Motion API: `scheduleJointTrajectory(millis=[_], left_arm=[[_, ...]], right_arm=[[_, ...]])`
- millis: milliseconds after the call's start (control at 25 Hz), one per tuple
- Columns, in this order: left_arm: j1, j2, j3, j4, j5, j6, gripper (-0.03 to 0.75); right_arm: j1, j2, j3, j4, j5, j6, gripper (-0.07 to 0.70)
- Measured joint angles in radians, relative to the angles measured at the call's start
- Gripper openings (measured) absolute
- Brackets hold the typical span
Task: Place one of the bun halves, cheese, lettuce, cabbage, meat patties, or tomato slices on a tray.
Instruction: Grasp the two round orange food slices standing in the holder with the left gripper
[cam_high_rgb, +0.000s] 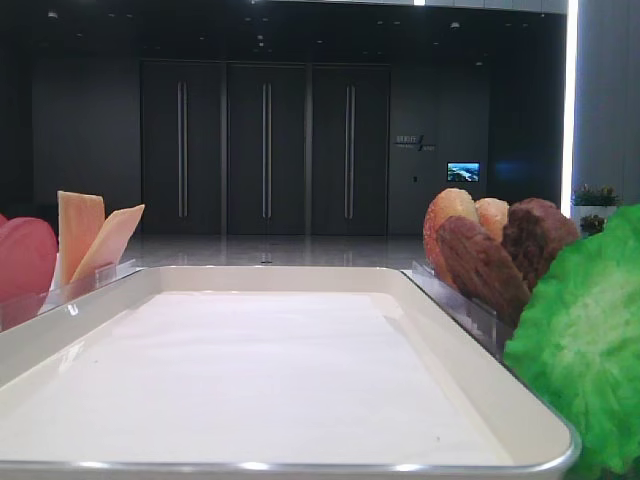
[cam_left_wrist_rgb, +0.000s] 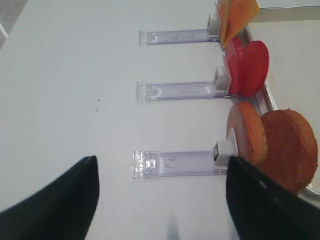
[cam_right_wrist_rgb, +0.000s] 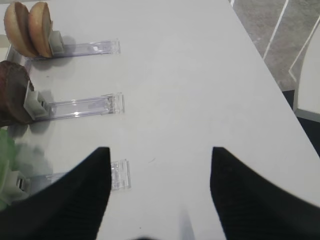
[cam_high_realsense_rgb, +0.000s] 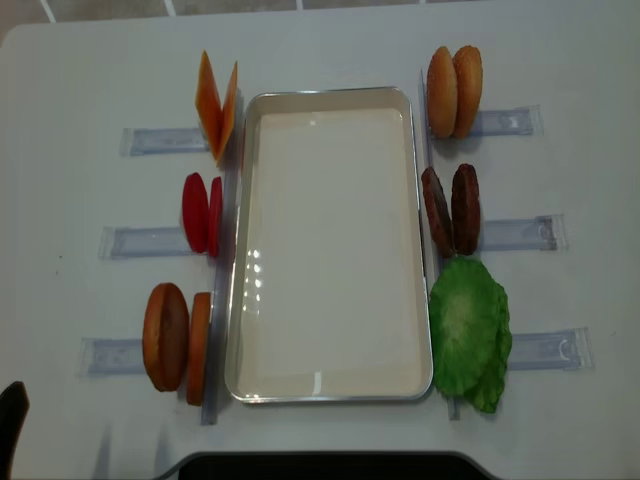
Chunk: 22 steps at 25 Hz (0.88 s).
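Note:
The cream-white tray (cam_high_realsense_rgb: 330, 385) lies mid-table with nothing on its paper lining. Left of it stand cheese (cam_high_realsense_rgb: 217, 100), tomato slices (cam_high_realsense_rgb: 200, 212) and two bun halves (cam_high_realsense_rgb: 175, 335). To its right are more bun halves (cam_high_realsense_rgb: 454, 90), meat patties (cam_high_realsense_rgb: 451, 210) and green lettuce (cam_high_realsense_rgb: 468, 328); no separate cabbage can be told apart. My left gripper (cam_left_wrist_rgb: 162, 160) is open above the table, its right finger (cam_left_wrist_rgb: 260, 200) well short of the near bun halves (cam_left_wrist_rgb: 280, 145). My right gripper (cam_right_wrist_rgb: 160, 150) is open over bare table, right of the blurred lettuce (cam_right_wrist_rgb: 5, 165).
Each food pair stands in a clear plastic holder rail (cam_left_wrist_rgb: 175, 164) that runs outward from the tray. The table's right edge (cam_right_wrist_rgb: 270, 75) and the floor beyond it show in the right wrist view. A dark hall with doors lies behind the tray (cam_high_rgb: 300, 120).

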<state>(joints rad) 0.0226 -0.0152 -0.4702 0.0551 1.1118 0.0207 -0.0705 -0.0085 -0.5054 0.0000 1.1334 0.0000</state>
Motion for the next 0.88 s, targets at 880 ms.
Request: scheduleJointTrajectory(millis=[880], left_arm=[[0.0, 0.0, 0.0, 0.027, -0.001, 0.013, 0.597]], right_arm=[[0.0, 0.0, 0.0, 0.0, 0.0, 0.0, 0.416]])
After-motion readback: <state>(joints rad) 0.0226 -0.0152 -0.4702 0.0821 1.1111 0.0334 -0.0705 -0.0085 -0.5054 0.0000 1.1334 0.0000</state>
